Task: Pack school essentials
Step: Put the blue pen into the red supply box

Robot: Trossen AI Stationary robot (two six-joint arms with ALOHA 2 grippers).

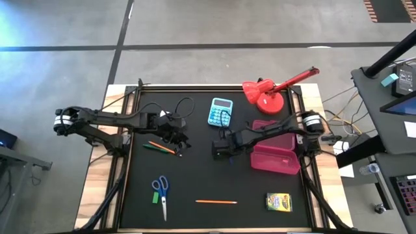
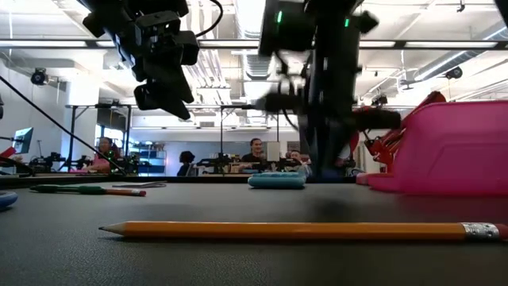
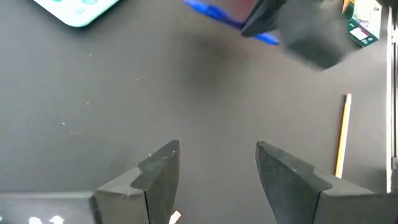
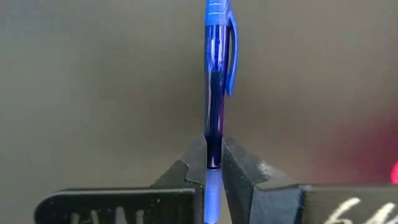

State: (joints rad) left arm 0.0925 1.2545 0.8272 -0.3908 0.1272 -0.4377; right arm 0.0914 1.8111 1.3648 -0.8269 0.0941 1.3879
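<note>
A big black table mat lies flat in a wooden frame, and everything sits on it. At the right side is a pink plastic box, open at the top. Behind it, at the far edge, stands a red desk lamp, with its arm leaning out to the right. Near the lamp, more to the middle, is a light blue calculator with rows of little buttons.

The right gripper hangs over the middle of the mat, just left of the pink box. Its two dark fingers are squeezed tight on a blue plastic pen, which sticks out straight ahead of them (the clip end points away). The left gripper hangs over the left half of the mat with its fingers spread apart and nothing between them.

In the front right corner lies a yellow-green crayon box; its label is too small to read. At the front left are blue-handled scissors with the blades pointing to the front edge, and a tiny green block right beside the handles. A long orange pencil with a pink eraser lies alone near the front middle. Two more thin pencils, one green and one orange, lie close together under the left arm.
</note>
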